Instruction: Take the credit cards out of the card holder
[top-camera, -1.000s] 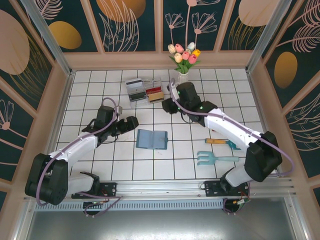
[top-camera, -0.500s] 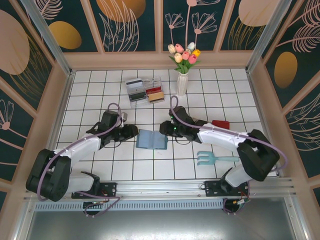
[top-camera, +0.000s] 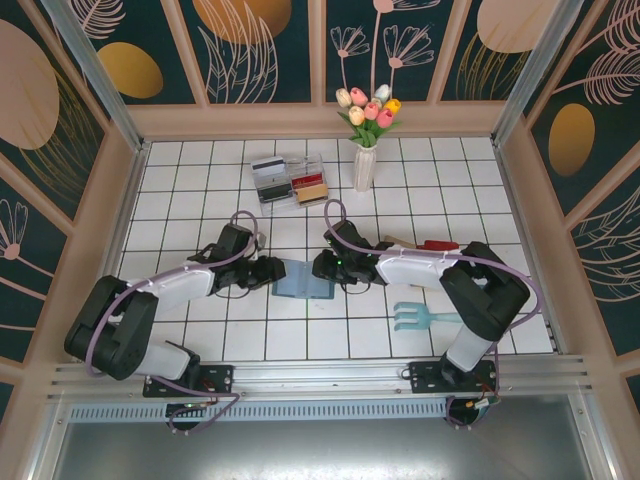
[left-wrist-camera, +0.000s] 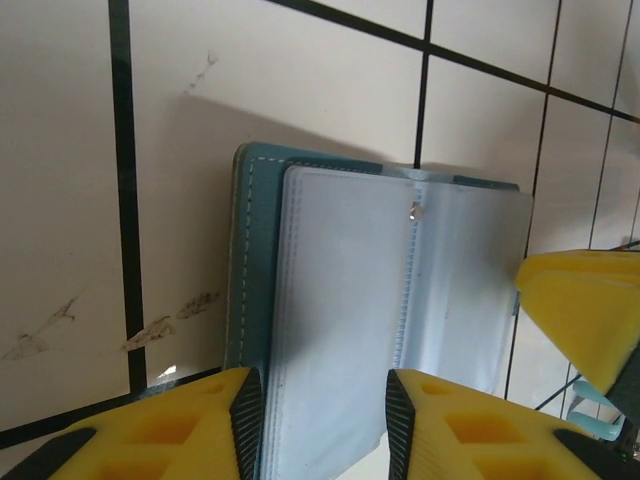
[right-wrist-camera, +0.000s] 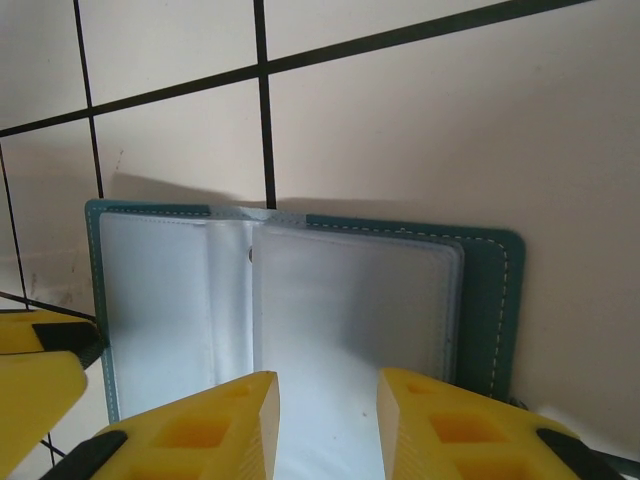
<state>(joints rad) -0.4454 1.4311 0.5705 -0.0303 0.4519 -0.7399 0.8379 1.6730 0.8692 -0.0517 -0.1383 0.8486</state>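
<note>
Your card holder lies open and flat on the white tiles at mid-table, between the two grippers. It has a teal cover with pale stitching, and frosted plastic sleeves fan out inside. Your left gripper sits at its left edge and your right gripper at its right edge. Both pairs of blocky yellow fingers stand partly spread over a sleeve, pinching nothing. Thin rectangular cards lie in the clear tray farther back.
</note>
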